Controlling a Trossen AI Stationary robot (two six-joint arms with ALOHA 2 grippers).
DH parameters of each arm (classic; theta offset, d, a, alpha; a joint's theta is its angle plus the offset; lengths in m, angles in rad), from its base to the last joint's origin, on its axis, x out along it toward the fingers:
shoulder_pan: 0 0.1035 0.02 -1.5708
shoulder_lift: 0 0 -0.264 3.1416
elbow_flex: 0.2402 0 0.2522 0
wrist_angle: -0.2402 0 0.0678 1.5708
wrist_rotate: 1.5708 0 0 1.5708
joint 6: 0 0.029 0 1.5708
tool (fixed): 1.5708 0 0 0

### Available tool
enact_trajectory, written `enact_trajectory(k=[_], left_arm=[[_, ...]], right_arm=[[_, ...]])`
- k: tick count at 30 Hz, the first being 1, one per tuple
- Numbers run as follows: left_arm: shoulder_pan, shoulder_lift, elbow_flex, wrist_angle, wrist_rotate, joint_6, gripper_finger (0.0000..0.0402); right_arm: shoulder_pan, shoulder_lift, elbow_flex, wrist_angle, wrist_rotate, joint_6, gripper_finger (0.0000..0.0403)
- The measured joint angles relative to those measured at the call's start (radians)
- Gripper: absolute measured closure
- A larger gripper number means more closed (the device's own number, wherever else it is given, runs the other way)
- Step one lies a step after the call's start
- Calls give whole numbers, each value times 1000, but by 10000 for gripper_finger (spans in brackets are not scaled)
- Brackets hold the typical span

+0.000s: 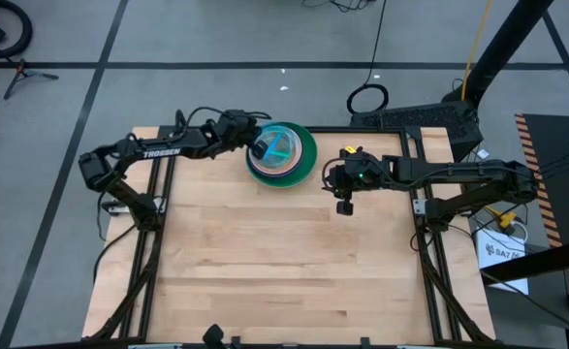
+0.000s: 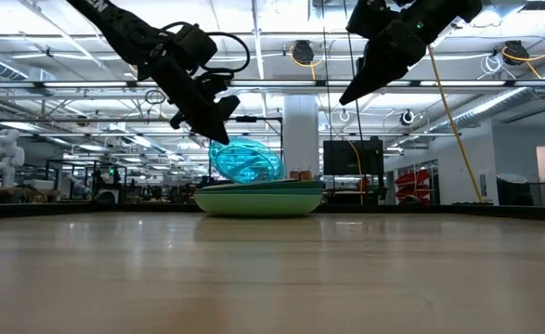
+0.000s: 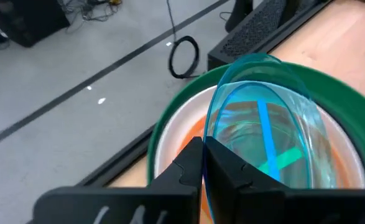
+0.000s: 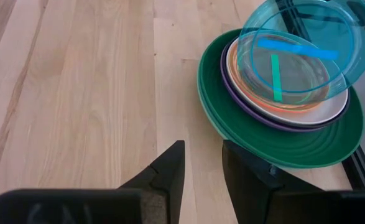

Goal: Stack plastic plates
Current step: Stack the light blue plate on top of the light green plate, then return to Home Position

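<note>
High view: a clear blue round plastic plate (image 1: 276,147) is pinched, tilted, by the closed left hand (image 1: 256,148) for lowering onto the stacked plates (image 1: 306,155), while the right hand (image 1: 344,184) is parked empty and parted beside them.

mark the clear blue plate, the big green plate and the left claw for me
clear blue plate (image 4: 306,43): right wrist view, on its see-through bottom, tilted over the stack.
big green plate (image 4: 232,118): right wrist view, on its bare rim.
left claw (image 3: 204,163): left wrist view, between the fingertips pinching the blue plate's edge.
</note>
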Motion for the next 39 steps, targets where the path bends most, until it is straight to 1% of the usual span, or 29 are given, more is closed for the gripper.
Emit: enact_trajectory(k=[3,9,18,23,28,32,36,39], left_arm=[[0,0,0,-1,18,-20,385],[0,0,0,-31,18,-23,379],[0,0,0,-47,18,-46,305],[0,0,0,-46,18,-40,281],[0,0,0,-46,18,-33,271],[-14,0,0,-66,18,-2,270],[-67,-7,0,-79,18,6,270],[-131,-31,-1,-75,18,56,270]], right_arm=[[0,0,0,0,0,0,303],[0,0,0,0,0,0,303],[0,0,0,0,0,0,303],[0,0,0,0,0,0,303],[0,0,0,1,0,0,303],[0,0,0,-6,0,2,303],[0,0,0,-31,0,-3,303],[0,-2,-14,-18,-1,-40,303]])
